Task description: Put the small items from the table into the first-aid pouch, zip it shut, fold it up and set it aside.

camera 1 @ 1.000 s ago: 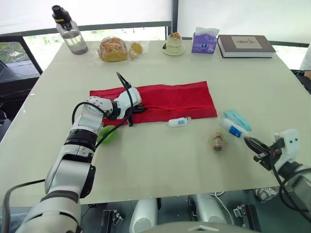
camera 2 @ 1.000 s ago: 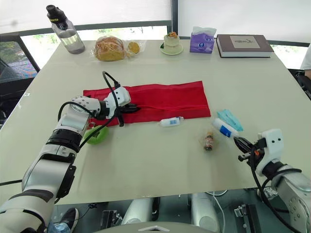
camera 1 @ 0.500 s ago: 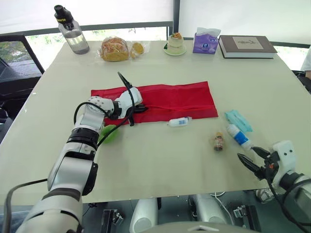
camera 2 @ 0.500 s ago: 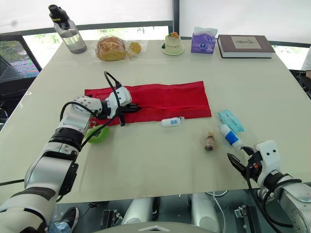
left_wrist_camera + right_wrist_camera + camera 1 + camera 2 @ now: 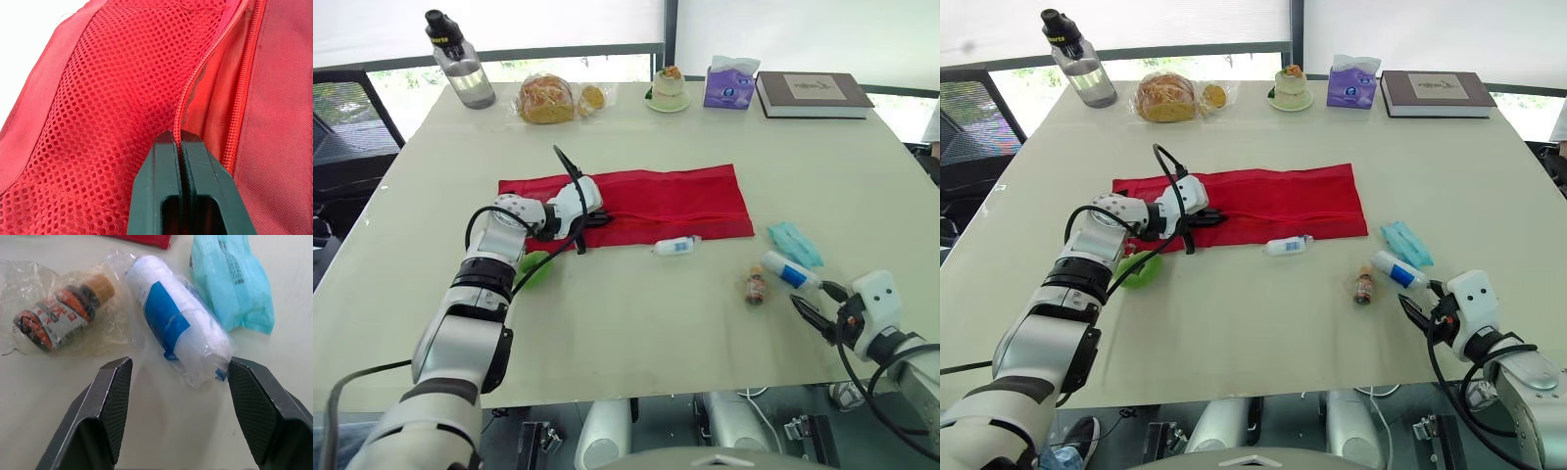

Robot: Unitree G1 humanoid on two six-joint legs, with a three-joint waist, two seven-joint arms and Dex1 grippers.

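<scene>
The red first-aid pouch (image 5: 646, 201) lies unfolded across the middle of the table. My left gripper (image 5: 597, 217) rests on its left end, shut on the zipper edge (image 5: 182, 112) beside the mesh pocket. My right gripper (image 5: 181, 396) stands open just above the table near the front right edge. A white bandage roll with a blue label (image 5: 178, 340) lies loose just beyond its fingertips. A small brown bottle in a clear bag (image 5: 63, 313) and a teal packet (image 5: 230, 279) lie on either side of the roll. A small white bottle (image 5: 675, 246) sits below the pouch. A green item (image 5: 533, 267) lies under my left forearm.
Along the far edge stand a water bottle (image 5: 460, 59), wrapped bread (image 5: 548, 98), a small cake on a dish (image 5: 668, 88), a purple tissue box (image 5: 729, 81) and a book (image 5: 813, 93). The table's front edge (image 5: 685, 392) runs close to my right gripper.
My right gripper, which held the white roll above the table, opened and let it go. The roll now lies on the table. The left gripper kept its hold.
</scene>
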